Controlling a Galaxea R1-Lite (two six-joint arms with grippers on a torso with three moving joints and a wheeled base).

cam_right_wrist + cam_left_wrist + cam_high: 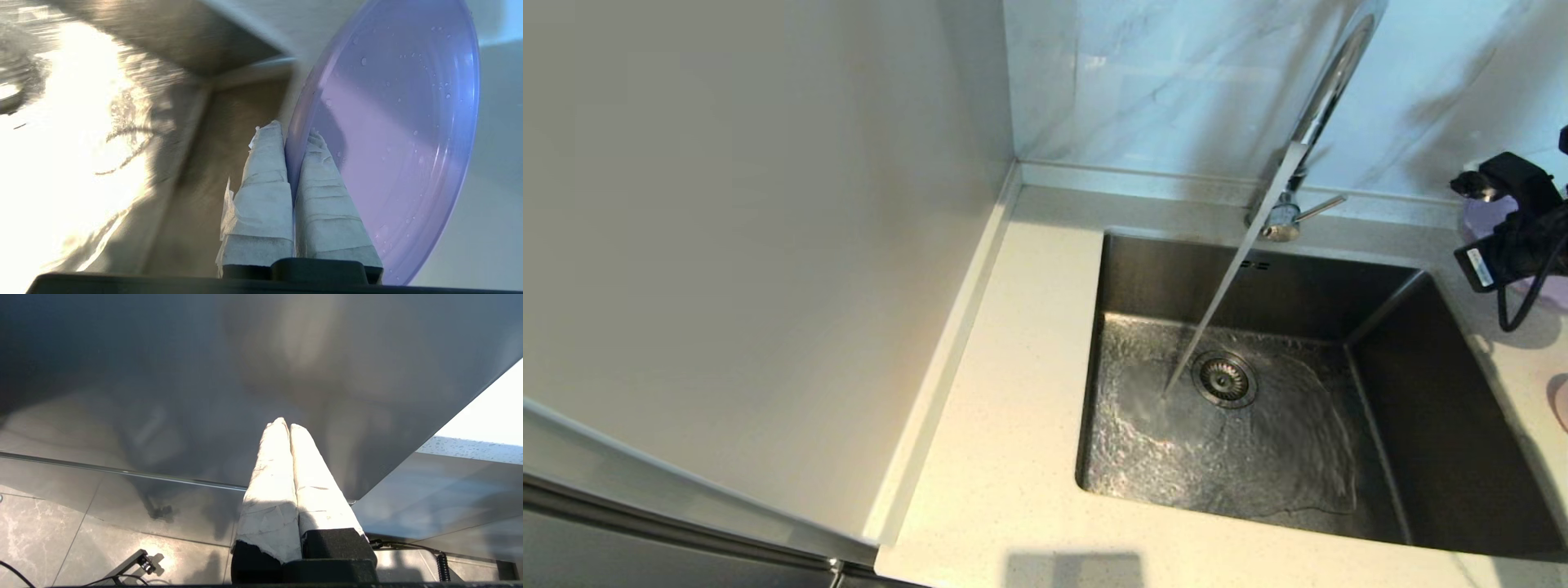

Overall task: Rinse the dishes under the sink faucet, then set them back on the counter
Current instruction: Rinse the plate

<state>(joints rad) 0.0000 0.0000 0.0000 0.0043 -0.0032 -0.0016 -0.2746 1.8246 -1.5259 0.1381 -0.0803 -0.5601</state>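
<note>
My right gripper (292,134) is shut on the rim of the lavender plate (392,134), one finger on each face. The plate is wet with drops and held on edge above the counter (490,204), just right of the sink (229,134). In the head view only slivers of the plate (1485,219) show behind the black right wrist at the far right. Water runs from the chrome faucet (1327,90) into the sink (1445,408) beside the drain strainer (1223,379). A pale pinkish shape, probably the cup (1560,402), is cut off at the right edge. My left gripper (286,424) is shut and empty.
The faucet lever (1319,208) sticks out to the right near the tap's base. A broad strip of counter (1005,408) runs left of the sink up to a plain wall panel. The left arm hangs low beside a grey cabinet front (245,375), above floor tiles (61,539).
</note>
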